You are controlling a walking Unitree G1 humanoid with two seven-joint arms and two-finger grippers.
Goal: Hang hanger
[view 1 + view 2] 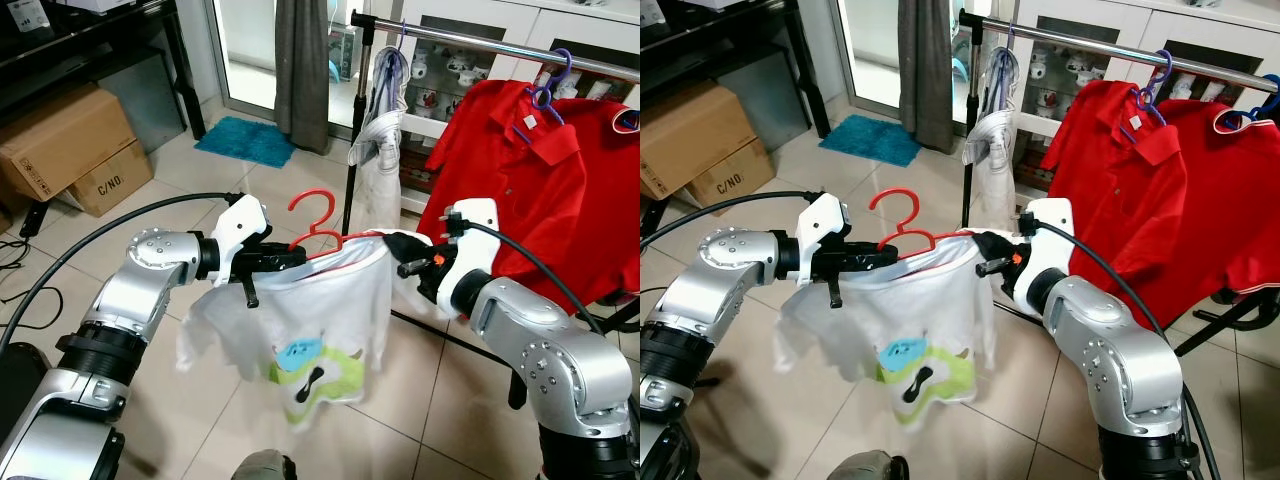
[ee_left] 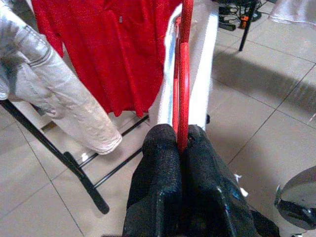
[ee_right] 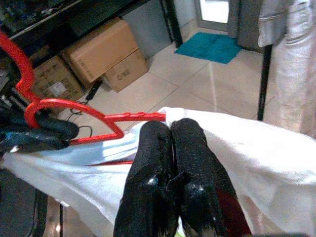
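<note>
Red hanger with a white T-shirt draped over it is held in the air between the two arms, in front of the clothes rail. The left gripper is clamped tight on the hanger's left shoulder (in the left wrist view the red bar is pinched between the black fingers). The right gripper is closed on the shirt at the hanger's right end; in the right wrist view its fingers are pressed together over the white cloth, and whether the hanger bar is caught inside cannot be told. The hook is turned upward, below the rail and apart from it. A cartoon print is carried on the shirt's lower front. On the rail, red polo shirts are hung on purple hangers, and a pale garment is hung near the rail's left post. Cardboard boxes and a teal mat are seen on the tiled floor.
</note>
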